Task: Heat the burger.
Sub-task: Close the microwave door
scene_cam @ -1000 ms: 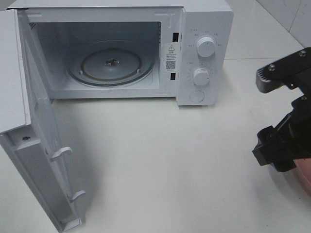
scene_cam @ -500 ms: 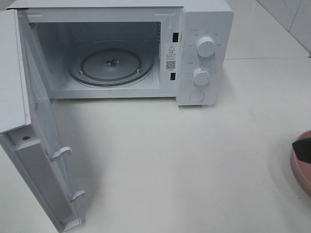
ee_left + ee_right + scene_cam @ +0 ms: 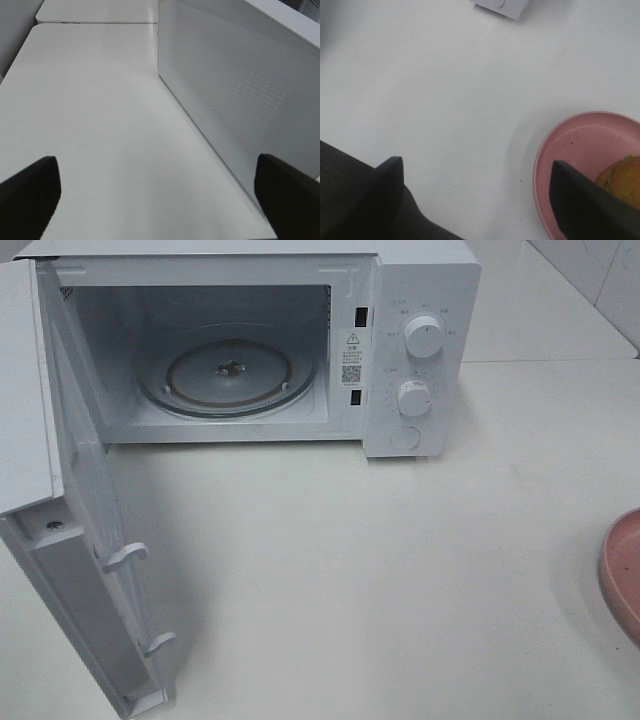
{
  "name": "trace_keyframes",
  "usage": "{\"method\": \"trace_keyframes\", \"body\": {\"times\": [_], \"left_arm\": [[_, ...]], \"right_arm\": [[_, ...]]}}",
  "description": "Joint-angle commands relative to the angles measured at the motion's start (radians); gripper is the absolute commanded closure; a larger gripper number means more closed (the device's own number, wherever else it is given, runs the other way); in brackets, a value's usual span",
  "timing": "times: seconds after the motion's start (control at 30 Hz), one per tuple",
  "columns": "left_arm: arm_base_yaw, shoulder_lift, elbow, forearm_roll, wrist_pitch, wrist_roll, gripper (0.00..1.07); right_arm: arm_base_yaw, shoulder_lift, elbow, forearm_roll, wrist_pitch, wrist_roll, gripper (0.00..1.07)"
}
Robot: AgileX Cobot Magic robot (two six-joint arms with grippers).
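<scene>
The burger shows only in the right wrist view, as a golden-brown bun edge with a bit of green, sitting on a round pink plate. The exterior view shows just the plate's rim at the right edge; the burger is out of that frame. My right gripper is open and empty above the table, with the plate beside one finger. My left gripper is open and empty beside the microwave's perforated side wall. Neither gripper shows in the exterior view.
The white microwave stands at the back with its door swung wide open to the left. A glass turntable lies inside. A white table lies in front of it.
My right arm has drawn back to the right, out of the exterior view, and uncovered the pink plate's rim. The microwave and its door have not moved.
</scene>
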Motion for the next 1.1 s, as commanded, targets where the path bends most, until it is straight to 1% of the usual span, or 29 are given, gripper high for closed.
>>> {"method": "trace_keyframes", "body": {"times": [0.03, 0.1, 0.13, 0.23, 0.3, 0.33, 0.4, 0.43, 0.5, 0.57, 0.6, 0.7, 0.77, 0.83, 0.87, 0.97, 1.03, 1.07, 1.1], "left_arm": [[0.002, -0.005, 0.000, -0.002, -0.010, -0.001, 0.09], [0.002, -0.005, 0.000, -0.002, -0.010, -0.001, 0.09], [0.002, -0.005, 0.000, -0.002, -0.010, -0.001, 0.09], [0.002, -0.005, 0.000, -0.002, -0.010, -0.001, 0.09], [0.002, -0.005, 0.000, -0.002, -0.010, -0.001, 0.09], [0.002, -0.005, 0.000, -0.002, -0.010, -0.001, 0.09], [0.002, -0.005, 0.000, -0.002, -0.010, -0.001, 0.09], [0.002, -0.005, 0.000, -0.002, -0.010, -0.001, 0.09], [0.002, -0.005, 0.000, -0.002, -0.010, -0.001, 0.09], [0.002, -0.005, 0.000, -0.002, -0.010, -0.001, 0.09], [0.002, -0.005, 0.000, -0.002, -0.010, -0.001, 0.09], [0.002, -0.005, 0.000, -0.002, -0.010, -0.001, 0.09], [0.002, -0.005, 0.000, -0.002, -0.010, -0.001, 0.09], [0.002, -0.005, 0.000, -0.002, -0.010, -0.001, 0.09], [0.002, -0.005, 0.000, -0.002, -0.010, -0.001, 0.09], [0.002, -0.005, 0.000, -0.002, -0.010, -0.001, 0.09], [0.002, -0.005, 0.000, -0.002, -0.010, -0.001, 0.09], [0.002, -0.005, 0.000, -0.002, -0.010, -0.001, 0.09], [0.002, -0.005, 0.000, -0.002, -0.010, -0.001, 0.09]], "right_arm": [[-0.034, -0.069, 0.048, 0.001, -0.024, -0.021, 0.31], [-0.049, -0.081, 0.059, 0.001, -0.031, -0.023, 0.31], [-0.085, -0.106, 0.072, 0.004, -0.042, -0.037, 0.31], [-0.104, -0.118, 0.071, 0.007, -0.047, -0.046, 0.31], [-0.172, -0.170, 0.072, 0.033, -0.068, -0.091, 0.31], [-0.172, -0.170, 0.072, 0.033, -0.068, -0.091, 0.31], [-0.218, -0.212, 0.072, 0.057, -0.081, -0.123, 0.31], [-0.218, -0.212, 0.072, 0.057, -0.081, -0.123, 0.31], [-0.267, -0.260, 0.075, 0.082, -0.097, -0.156, 0.31], [-0.284, -0.277, 0.076, 0.089, -0.100, -0.164, 0.31], [-0.319, -0.315, 0.077, 0.100, -0.109, -0.175, 0.31], [-0.332, -0.330, 0.080, 0.102, -0.112, -0.179, 0.31], [-0.390, -0.402, 0.080, 0.122, -0.120, -0.193, 0.31], [-0.404, -0.416, 0.080, 0.130, -0.119, -0.197, 0.31], [-0.432, -0.449, 0.079, 0.139, -0.110, -0.201, 0.31], [-0.458, -0.479, 0.077, 0.139, -0.100, -0.201, 0.31], [-0.496, -0.517, 0.072, 0.137, -0.028, -0.201, 0.31], [-0.496, -0.517, 0.072, 0.137, -0.028, -0.201, 0.31], [-0.515, -0.538, 0.085, 0.135, 0.016, -0.201, 0.31]]}}
